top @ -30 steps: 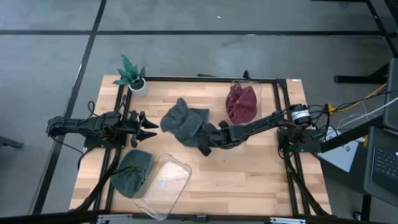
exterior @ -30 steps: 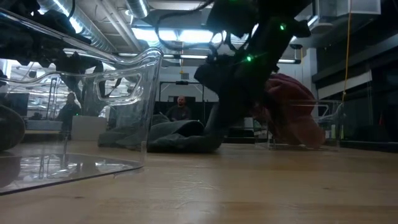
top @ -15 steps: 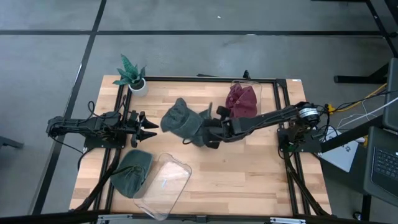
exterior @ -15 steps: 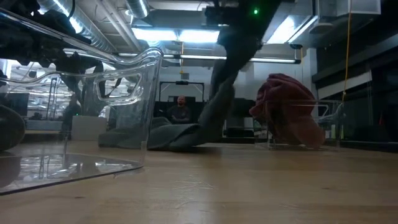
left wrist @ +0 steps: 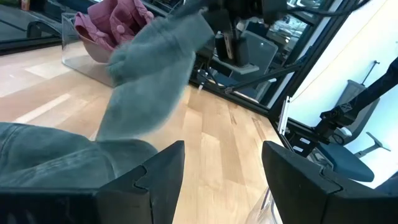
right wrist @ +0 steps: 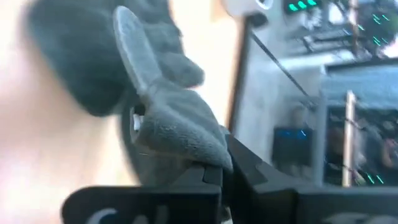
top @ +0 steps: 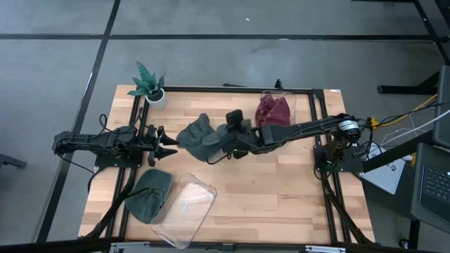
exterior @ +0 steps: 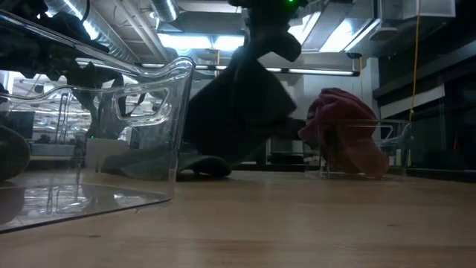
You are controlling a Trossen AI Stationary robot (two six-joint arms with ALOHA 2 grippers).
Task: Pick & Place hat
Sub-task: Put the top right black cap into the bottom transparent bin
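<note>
high view shows the right gripper (top: 226, 144) clamped on the grey-green hat (top: 200, 139), lifted mid-table, with placing it yet to come.

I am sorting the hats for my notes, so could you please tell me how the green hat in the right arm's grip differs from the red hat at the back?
The green hat is grey-green; the red hat is dark red. The green hat hangs from the right gripper, mostly lifted off the table; the red hat sits in a clear bin. The green hat dangles stretched; the red hat sits bunched up. Both are soft cloth.
</note>
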